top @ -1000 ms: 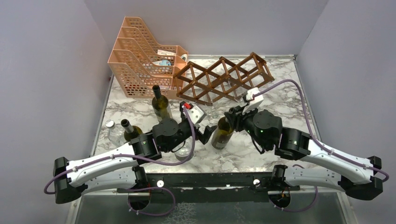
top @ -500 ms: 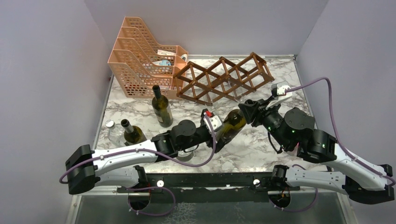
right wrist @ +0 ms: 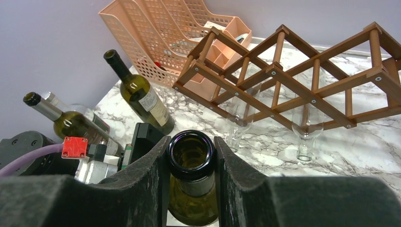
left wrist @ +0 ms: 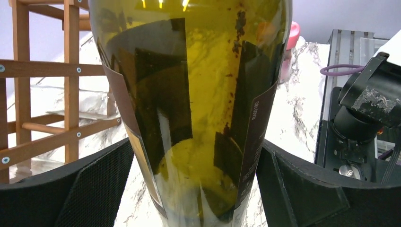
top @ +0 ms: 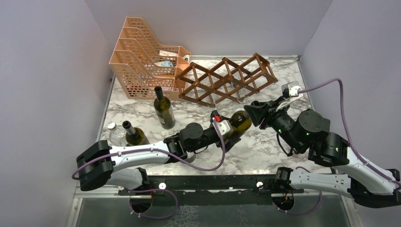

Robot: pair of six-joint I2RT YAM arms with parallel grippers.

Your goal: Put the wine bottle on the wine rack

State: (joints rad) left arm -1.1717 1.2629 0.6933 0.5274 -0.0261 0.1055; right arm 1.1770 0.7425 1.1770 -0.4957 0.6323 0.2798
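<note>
The green wine bottle [top: 239,122] hangs tilted above the marble table, its neck towards the right. My right gripper [top: 258,114] is shut on the neck just under the mouth [right wrist: 191,150]. My left gripper [top: 232,133] is open, with the wide lower body of the bottle [left wrist: 194,94] between its fingers [left wrist: 94,187]; thin gaps show on both sides. The reddish-brown wine rack [top: 228,79] stands behind the bottle at the back of the table, with no bottle in its openings, and also shows in the right wrist view [right wrist: 293,80].
A peach-orange file tray [top: 142,52] stands at the back left, touching the rack. A second green bottle [top: 163,109] stands upright left of centre, and a third bottle [top: 132,133] and a capped clear bottle [top: 112,130] are further left. Two wine glasses [right wrist: 305,130] stand by the rack.
My right gripper has carried the bottle to the right and tipped it from upright to slanted. My left arm has reached right, bringing its open fingers round the bottle's lower body.
</note>
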